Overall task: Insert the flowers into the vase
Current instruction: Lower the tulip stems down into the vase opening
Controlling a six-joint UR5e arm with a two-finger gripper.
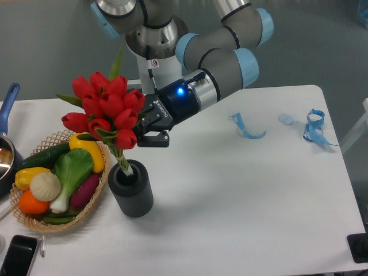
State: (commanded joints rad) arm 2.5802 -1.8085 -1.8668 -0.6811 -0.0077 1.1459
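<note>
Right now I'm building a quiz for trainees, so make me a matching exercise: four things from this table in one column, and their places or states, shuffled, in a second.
Things:
1. flowers
2. vase
3. wicker basket
4. blue ribbon

Places or states:
A. lies near the table's right edge
B. holds toy vegetables, left of the vase
C. stems reach into the vase mouth, bunch beside the gripper
D. stands upright on the table, dark grey and ribbed

Pairs: 1-C, 2-D, 3-B, 4-A
</note>
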